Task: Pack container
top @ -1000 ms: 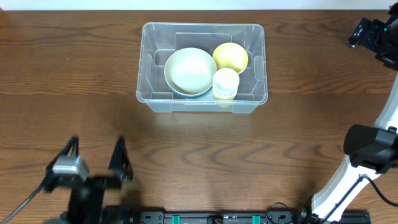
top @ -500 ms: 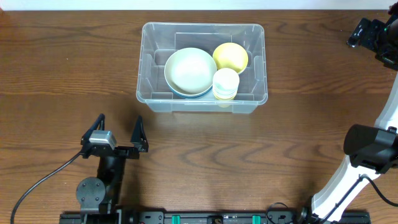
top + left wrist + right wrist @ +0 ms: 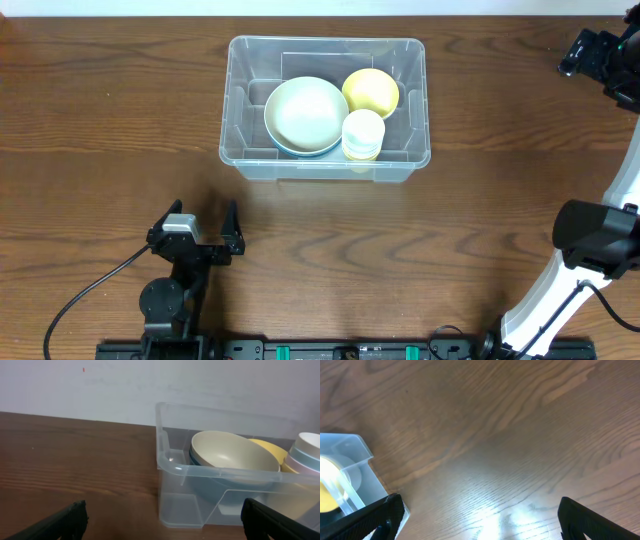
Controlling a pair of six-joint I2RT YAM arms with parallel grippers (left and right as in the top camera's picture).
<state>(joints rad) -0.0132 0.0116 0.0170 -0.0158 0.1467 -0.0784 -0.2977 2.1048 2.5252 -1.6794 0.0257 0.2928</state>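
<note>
The clear plastic container (image 3: 240,100) stands at the back middle of the table. Inside it are a cream bowl (image 3: 306,113) nested in a blue one, a yellow bowl (image 3: 371,92) and a stack of small pale cups (image 3: 363,133). My left gripper (image 3: 202,218) hangs open in front of the container's left end, apart from it and holding nothing. In the left wrist view the left gripper (image 3: 162,522) faces the container's near wall (image 3: 172,467). My right gripper (image 3: 580,55) is open and empty at the far right, and the right wrist view (image 3: 480,520) shows bare wood between its fingers.
The wooden table (image 3: 100,130) stretches left, right and in front of the container. The right arm's white base and link (image 3: 590,250) stand at the front right. A black cable (image 3: 90,295) trails from the left arm, and a corner of the container (image 3: 355,460) shows in the right wrist view.
My left gripper has moved right and a little forward from the front-left corner, toward the container's left end, still open. The right arm and the container's contents have not moved.
</note>
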